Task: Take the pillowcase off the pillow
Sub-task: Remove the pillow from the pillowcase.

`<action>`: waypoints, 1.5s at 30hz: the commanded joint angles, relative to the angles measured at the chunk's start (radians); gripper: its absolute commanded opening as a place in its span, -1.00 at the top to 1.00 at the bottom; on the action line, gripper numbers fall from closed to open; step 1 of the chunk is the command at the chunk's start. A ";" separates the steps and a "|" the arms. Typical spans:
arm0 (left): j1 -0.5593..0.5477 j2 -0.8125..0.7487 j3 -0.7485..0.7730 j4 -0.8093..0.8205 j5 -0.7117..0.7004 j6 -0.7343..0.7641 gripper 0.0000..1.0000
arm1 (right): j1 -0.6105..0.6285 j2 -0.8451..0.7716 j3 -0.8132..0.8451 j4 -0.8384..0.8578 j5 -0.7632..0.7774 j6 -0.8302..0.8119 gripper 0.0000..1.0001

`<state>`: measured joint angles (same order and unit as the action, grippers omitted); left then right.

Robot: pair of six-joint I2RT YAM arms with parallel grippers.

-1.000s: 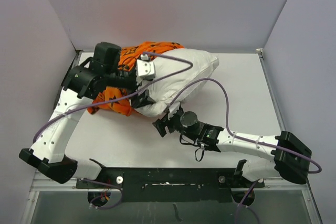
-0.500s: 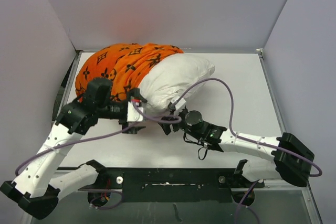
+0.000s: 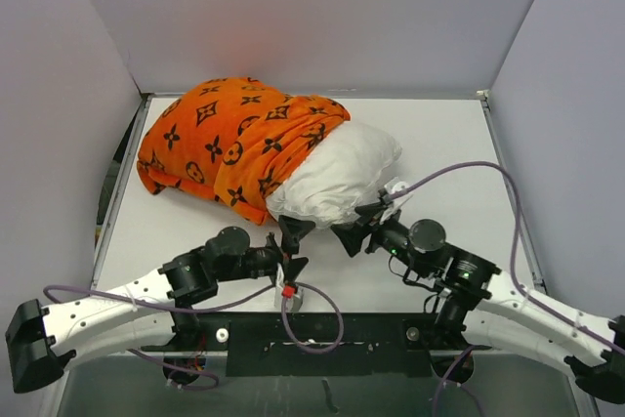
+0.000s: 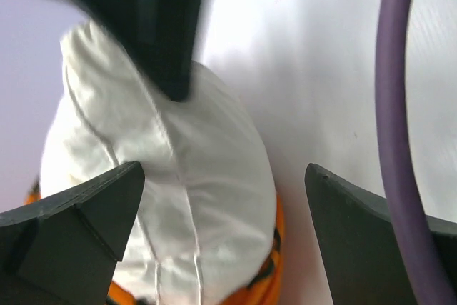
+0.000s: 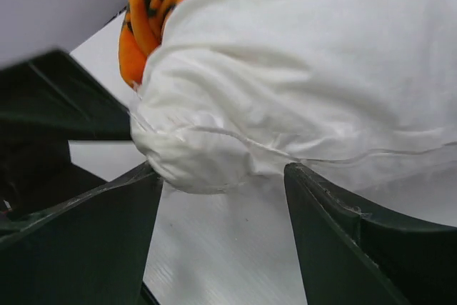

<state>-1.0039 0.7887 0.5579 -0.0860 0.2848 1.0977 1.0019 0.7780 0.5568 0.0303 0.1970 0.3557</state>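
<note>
The orange pillowcase (image 3: 229, 144) with black motifs covers the left part of the white pillow (image 3: 337, 178), whose right half sticks out bare. My left gripper (image 3: 294, 248) is raised at the pillow's near edge, open, pointing at the bare pillow (image 4: 178, 176) with an orange pillowcase rim (image 4: 270, 273) below it. My right gripper (image 3: 359, 226) is open beside the pillow's near right corner. In the right wrist view that pillow corner (image 5: 200, 158) sits just beyond and between its fingers (image 5: 343, 241), not pinched. The pillowcase (image 5: 150, 5) shows behind it.
White table (image 3: 444, 153) with grey walls at the back and both sides. Purple cables (image 3: 469, 168) loop over the table near the left gripper (image 3: 312, 314) and above the right arm. A dark finger of the other gripper (image 4: 157, 26) crosses the left wrist view.
My left arm has swung off the pillowcase toward the near edge and now points at the pillow from below. My right arm has shifted right and its jaws have narrowed a little.
</note>
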 commanded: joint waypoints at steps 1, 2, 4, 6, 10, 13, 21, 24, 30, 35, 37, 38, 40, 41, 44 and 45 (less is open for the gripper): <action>-0.163 0.024 -0.098 0.414 -0.192 0.167 -0.96 | -0.011 -0.164 0.165 -0.268 0.107 0.016 -0.39; -0.184 0.028 -0.103 0.447 -0.206 0.186 -0.96 | -0.011 -0.177 0.193 -0.332 0.124 0.017 -0.40; -0.208 0.033 -0.098 0.467 -0.203 0.204 -0.96 | -0.011 -0.191 0.248 -0.411 0.147 0.001 -0.42; -0.230 0.069 -0.098 0.504 -0.218 0.241 -0.96 | -0.013 -0.180 0.290 -0.435 0.182 -0.039 -0.43; -0.328 0.162 -0.113 0.665 -0.293 0.343 -0.96 | -0.021 -0.087 0.388 -0.461 0.210 -0.129 -0.52; -0.346 0.200 -0.040 0.475 -0.331 0.272 -0.96 | -0.062 0.019 0.475 -0.477 0.165 -0.171 -0.60; -0.274 0.429 0.145 0.157 -0.570 -0.001 -0.96 | -0.372 0.161 0.605 -0.538 -0.189 -0.237 -0.68; -0.216 0.492 0.205 0.022 -0.536 -0.044 -0.89 | -0.418 0.190 0.617 -0.516 -0.268 -0.343 -0.70; -0.192 0.457 0.302 -0.265 -0.367 -0.163 1.00 | -0.432 0.337 0.695 -0.510 -0.461 -0.592 -0.66; -0.222 0.289 0.276 -0.489 -0.177 -0.170 1.00 | -0.299 0.420 0.735 -0.495 -0.553 -0.860 -0.65; -0.246 0.225 0.255 -0.555 -0.141 -0.159 1.00 | -0.225 0.464 0.764 -0.521 -0.517 -0.952 -0.66; -0.257 0.201 0.244 -0.580 -0.137 -0.155 1.00 | -0.201 0.489 0.783 -0.533 -0.502 -0.990 -0.66; -0.269 0.165 0.231 -0.625 -0.131 -0.156 1.00 | -0.158 0.546 0.820 -0.544 -0.474 -1.040 -0.65; -0.270 0.152 0.231 -0.641 -0.130 -0.160 1.00 | -0.136 0.567 0.834 -0.542 -0.463 -1.058 -0.65; -0.274 0.114 0.198 -0.685 -0.122 -0.165 1.00 | -0.071 0.621 0.868 -0.535 -0.443 -1.100 -0.64; -0.273 0.100 0.190 -0.696 -0.122 -0.167 1.00 | -0.052 0.637 0.880 -0.535 -0.439 -1.111 -0.63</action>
<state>-1.2675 0.9318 0.7776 -0.6460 0.0875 0.9672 0.8898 1.3792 1.3647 -0.5262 -0.2699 -0.6273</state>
